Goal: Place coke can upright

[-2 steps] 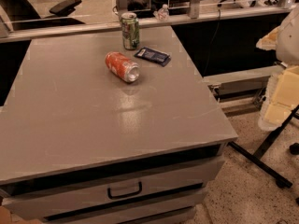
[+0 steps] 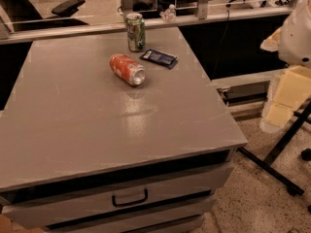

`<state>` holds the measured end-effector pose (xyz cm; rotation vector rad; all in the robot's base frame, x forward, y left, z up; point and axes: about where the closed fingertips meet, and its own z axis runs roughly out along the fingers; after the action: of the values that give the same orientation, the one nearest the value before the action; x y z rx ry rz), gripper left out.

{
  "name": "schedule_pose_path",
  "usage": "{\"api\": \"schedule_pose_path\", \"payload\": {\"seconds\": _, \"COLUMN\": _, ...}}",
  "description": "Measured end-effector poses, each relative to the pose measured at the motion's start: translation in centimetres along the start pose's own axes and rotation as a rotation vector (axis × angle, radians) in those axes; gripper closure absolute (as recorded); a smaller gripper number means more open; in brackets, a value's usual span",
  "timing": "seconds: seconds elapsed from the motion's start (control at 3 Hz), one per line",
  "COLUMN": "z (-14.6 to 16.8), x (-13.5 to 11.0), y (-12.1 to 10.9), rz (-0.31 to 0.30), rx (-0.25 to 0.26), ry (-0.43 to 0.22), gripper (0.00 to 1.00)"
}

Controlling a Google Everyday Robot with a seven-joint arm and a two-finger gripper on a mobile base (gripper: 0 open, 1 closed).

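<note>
The coke can (image 2: 127, 69) is red-orange with silver rims. It lies on its side on the grey cabinet top (image 2: 97, 125), towards the back, with its silver end facing front right. My gripper (image 2: 284, 101) is the pale cream part of the arm at the right edge of the view. It hangs off the table, well to the right of the can and higher than the top. It holds nothing that I can see.
A green-and-white can (image 2: 135, 31) stands upright just behind the coke can. A dark blue flat packet (image 2: 159, 58) lies to the coke can's right. A black stand leg (image 2: 272, 164) crosses the speckled floor on the right. Drawers with a handle (image 2: 129, 198) face front.
</note>
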<state>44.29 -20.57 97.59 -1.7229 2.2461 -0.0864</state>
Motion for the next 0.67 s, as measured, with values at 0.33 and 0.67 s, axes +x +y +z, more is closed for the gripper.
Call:
{"api": "schedule_pose_path", "payload": {"seconds": 0.33, "z": 1.0, "x": -3.5, "y": -0.1, "rz": 0.026, "rx": -0.046, "ry": -0.027, "gripper": 0.00}}
{"api": "schedule_pose_path", "payload": {"seconds": 0.67, "z": 6.2, "x": -7.3, "y": -2.0, "rz": 0.085, "rx": -0.099, "ry": -0.042, "gripper": 0.00}}
